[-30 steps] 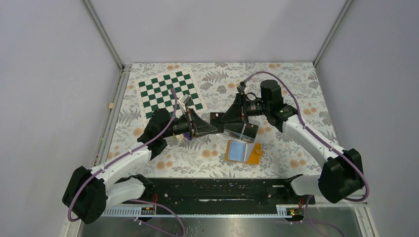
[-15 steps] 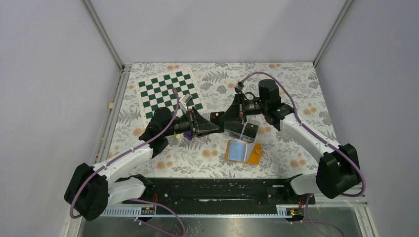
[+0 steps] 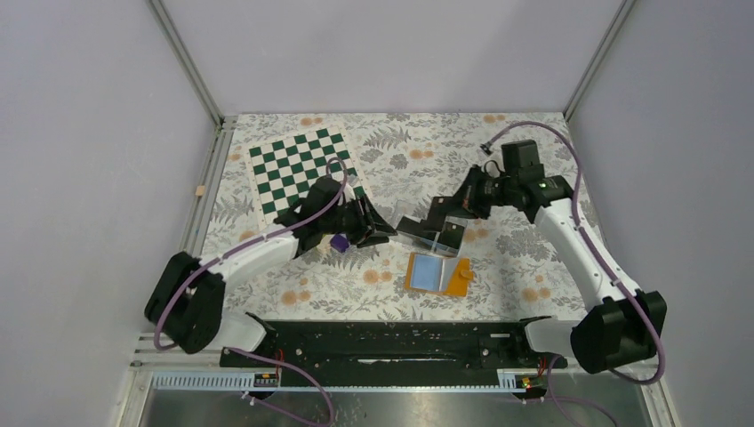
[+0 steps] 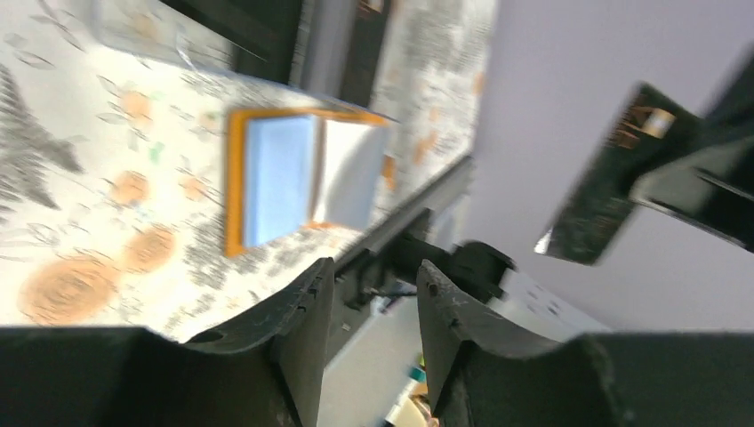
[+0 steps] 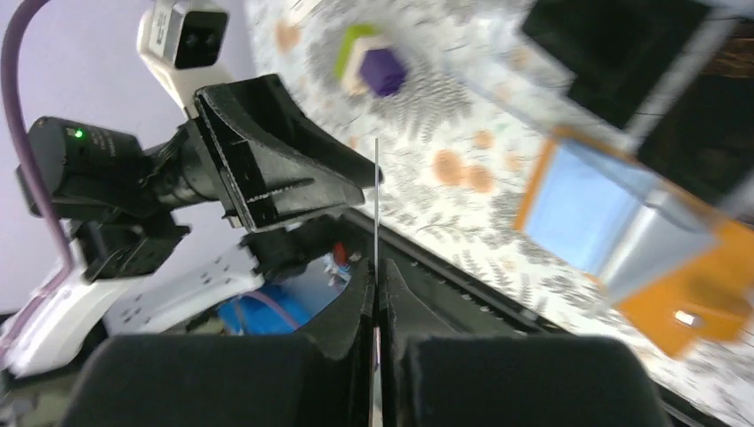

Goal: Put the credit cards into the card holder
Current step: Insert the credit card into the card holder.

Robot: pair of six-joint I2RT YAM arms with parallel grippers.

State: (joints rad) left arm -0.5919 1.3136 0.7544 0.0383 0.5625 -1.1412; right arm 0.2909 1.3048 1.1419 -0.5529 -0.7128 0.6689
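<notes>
The floral-patterned table (image 3: 533,267) carries everything, with a green-and-white chessboard (image 3: 298,169) lying at its far left, away from the work. Both arms reach in toward the middle and their tips come close to each other just beyond the clear plastic box (image 3: 442,233), which sits at the centre with dark flat shapes inside it that look like more black cards (image 5: 622,40) waiting their turn. Just in front of the box, on the near side, the card holder (image 3: 436,273) lies flat and spread open, its light blue pockets facing up and its orange snap flap to the right. No black card shows in or on those pockets, so I judge that nothing has been loaded yet. The right end effector (image 5: 376,262) is clamped on one credit card (image 5: 376,196), seen edge-on from its wrist camera as a thin upright line rising from between the fingers. The card is held in the air, above the table and beyond the holder. The left end effector (image 4: 375,265) has its fingers parted with nothing between them and points at the held card from close by, perhaps ready to take or steady it. What is left, by my reading, is nearly the whole job: carrying this card to the holder, sliding it into a pocket, then doing the same for those in the box. A small purple block (image 3: 338,242) lies on the table beneath the left arm and plays no part.
</notes>
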